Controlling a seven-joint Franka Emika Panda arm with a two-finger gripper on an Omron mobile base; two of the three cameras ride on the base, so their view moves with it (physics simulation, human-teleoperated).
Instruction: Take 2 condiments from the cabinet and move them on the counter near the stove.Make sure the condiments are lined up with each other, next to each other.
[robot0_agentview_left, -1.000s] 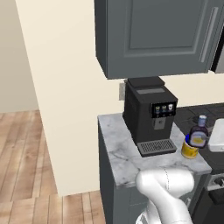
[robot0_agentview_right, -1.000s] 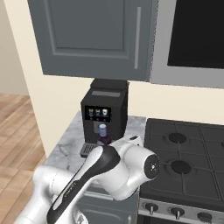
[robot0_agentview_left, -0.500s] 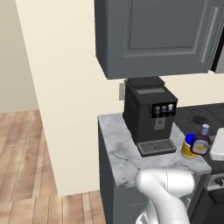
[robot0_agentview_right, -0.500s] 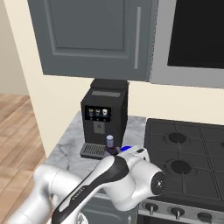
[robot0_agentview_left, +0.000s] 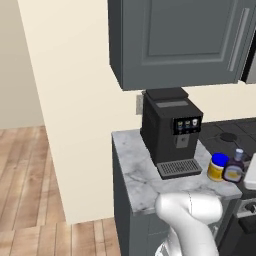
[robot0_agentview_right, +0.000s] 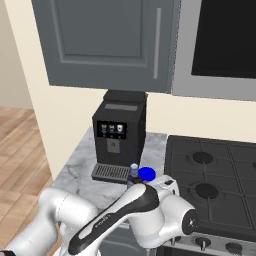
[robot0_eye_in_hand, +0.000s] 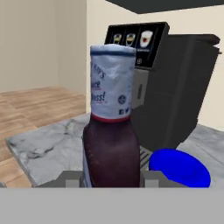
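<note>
The dark brown bottle (robot0_eye_in_hand: 111, 144) with its pale label and cap stands upright between my gripper (robot0_eye_in_hand: 111, 178) fingers (robot0_eye_in_hand: 72, 177), which are shut on its sides. It rests low at the counter (robot0_agentview_left: 134, 172), right beside the yellow jar (robot0_agentview_left: 217, 169) with the blue lid (robot0_eye_in_hand: 179, 167). From the left base view the bottle (robot0_agentview_left: 234, 167) sits just right of the jar, touching or nearly touching it. The right base view shows the bottle cap (robot0_agentview_right: 134, 169) and blue lid (robot0_agentview_right: 147, 174) peeking above my arm. The stove (robot0_agentview_right: 216, 185) lies just to the right. The cabinet (robot0_agentview_left: 180, 45) above has its door shut.
A black coffee machine (robot0_agentview_left: 170, 131) stands on the counter directly behind the two condiments. The black-and-silver microwave (robot0_agentview_right: 220, 45) hangs over the stove. A beige wall and wooden floor (robot0_agentview_left: 30, 180) lie to the left of the counter.
The bottle in my gripper has come down and toward the counter's front, ending level with the jar on its right. The jar has stayed put.
</note>
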